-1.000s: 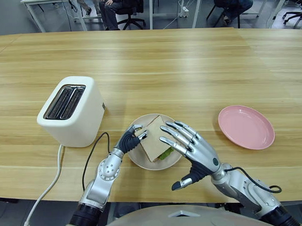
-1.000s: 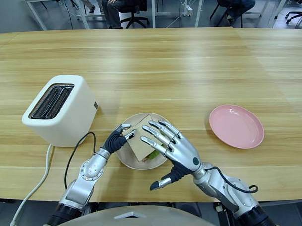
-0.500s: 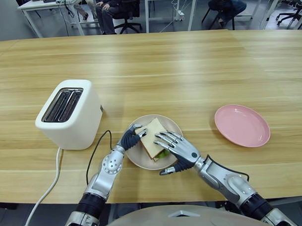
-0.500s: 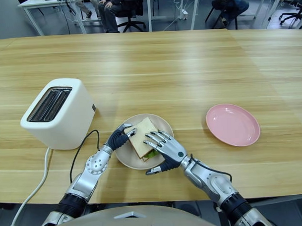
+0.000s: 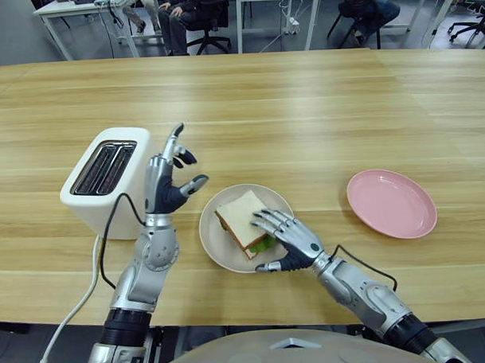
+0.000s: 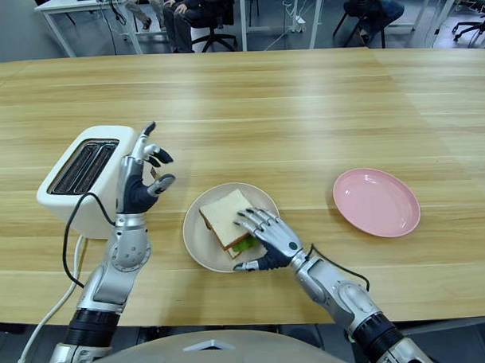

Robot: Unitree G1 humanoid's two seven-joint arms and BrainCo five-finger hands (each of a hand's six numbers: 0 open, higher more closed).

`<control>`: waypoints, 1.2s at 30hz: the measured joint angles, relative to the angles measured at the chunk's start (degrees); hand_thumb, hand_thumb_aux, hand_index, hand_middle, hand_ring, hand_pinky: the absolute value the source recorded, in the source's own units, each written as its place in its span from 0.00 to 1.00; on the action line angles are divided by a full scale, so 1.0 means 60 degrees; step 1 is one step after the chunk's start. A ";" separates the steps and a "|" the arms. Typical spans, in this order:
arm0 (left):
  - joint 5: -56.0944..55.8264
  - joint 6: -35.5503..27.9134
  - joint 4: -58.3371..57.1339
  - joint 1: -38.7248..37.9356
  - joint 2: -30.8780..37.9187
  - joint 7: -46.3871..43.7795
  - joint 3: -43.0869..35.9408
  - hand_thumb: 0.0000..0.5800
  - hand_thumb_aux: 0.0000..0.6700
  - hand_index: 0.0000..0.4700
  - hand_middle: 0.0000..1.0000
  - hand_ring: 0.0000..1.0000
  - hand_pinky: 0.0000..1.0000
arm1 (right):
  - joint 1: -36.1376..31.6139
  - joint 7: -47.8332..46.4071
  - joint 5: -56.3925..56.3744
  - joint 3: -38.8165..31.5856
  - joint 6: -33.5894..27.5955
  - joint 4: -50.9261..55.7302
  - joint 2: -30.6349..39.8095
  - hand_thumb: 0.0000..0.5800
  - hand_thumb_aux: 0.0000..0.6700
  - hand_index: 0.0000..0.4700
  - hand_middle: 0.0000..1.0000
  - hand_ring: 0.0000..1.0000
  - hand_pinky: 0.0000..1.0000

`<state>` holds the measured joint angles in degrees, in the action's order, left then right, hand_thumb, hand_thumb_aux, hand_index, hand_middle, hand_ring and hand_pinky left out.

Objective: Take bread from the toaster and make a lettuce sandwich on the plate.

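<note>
A sandwich (image 5: 242,219) of two white bread slices, with green lettuce (image 5: 265,245) peeking out at its near edge, lies on the beige plate (image 5: 215,240). My right hand (image 5: 290,240) rests with fingers spread on the sandwich's near right corner. My left hand (image 5: 167,182) is raised upright and open between the plate and the white toaster (image 5: 109,184), holding nothing. The toaster's two slots (image 5: 105,166) look dark and hold no visible bread.
A pink plate (image 5: 391,203) sits bare at the right. My arm's own black cable (image 5: 110,226) loops beside my left forearm, and a white cable (image 5: 72,311) runs off the near table edge. Wide bare wooden table (image 5: 288,108) lies beyond.
My left hand let go of the sandwich's left edge and rose upright beside the toaster. My right hand came down onto the sandwich and stays there.
</note>
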<state>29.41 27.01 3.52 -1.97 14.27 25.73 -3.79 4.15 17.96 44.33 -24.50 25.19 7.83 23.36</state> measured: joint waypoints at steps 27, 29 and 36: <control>-0.6861 0.1427 -0.0896 -0.2718 0.4201 -1.2137 -0.4185 1.00 1.00 0.98 0.97 0.97 0.97 | 0.2156 -1.0802 -0.8446 -0.0039 0.1765 -0.0495 0.1760 1.00 1.00 0.98 1.00 1.00 1.00; -0.5869 0.1266 -0.1338 -0.2436 0.3978 -1.1946 -0.4212 1.00 1.00 0.98 0.97 0.97 0.97 | 0.1828 -1.0391 -0.7537 -0.0058 0.1925 -0.0011 0.1452 1.00 1.00 0.98 1.00 1.00 1.00; -0.1764 0.1475 -0.2795 -0.0395 0.2831 -0.8845 -0.4087 1.00 1.00 0.98 0.96 0.96 0.96 | 0.0523 -0.7764 -0.4007 -0.0292 0.2670 0.1062 0.0744 1.00 1.00 0.98 1.00 1.00 1.00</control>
<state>18.83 35.86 -13.25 -4.34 31.25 -27.34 -28.31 7.29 -28.62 20.28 -26.25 41.21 14.20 27.83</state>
